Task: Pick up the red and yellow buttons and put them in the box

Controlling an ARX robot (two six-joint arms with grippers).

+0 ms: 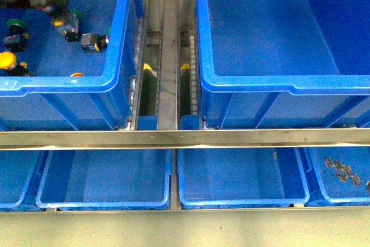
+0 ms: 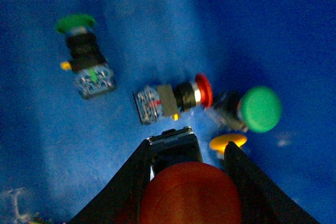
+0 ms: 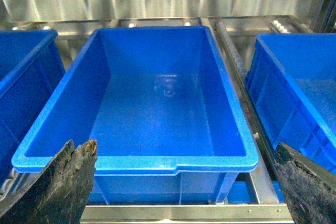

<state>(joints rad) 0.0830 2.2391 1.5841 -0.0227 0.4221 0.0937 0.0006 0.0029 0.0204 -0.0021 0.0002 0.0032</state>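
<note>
My left gripper (image 2: 186, 148) is shut on a red button (image 2: 189, 192); its big red cap fills the space between the black fingers, held above the floor of the left crate (image 1: 63, 82). Below it lie a second red button (image 2: 202, 90) on its side and a yellow button (image 2: 227, 141). In the front view the left gripper (image 1: 65, 22) is over the back of the left crate, near a green-capped button. The box (image 1: 277, 83) on the right is empty. My right gripper (image 3: 184, 148) is open and empty, facing the box (image 3: 131, 162).
Green-capped buttons (image 2: 260, 108) (image 2: 76, 23) lie among the others. A metal roller track (image 1: 167, 56) runs between the two crates. A steel rail (image 1: 185, 137) crosses in front, with shallow blue trays (image 1: 240, 180) below; one (image 1: 344, 172) holds small metal clips.
</note>
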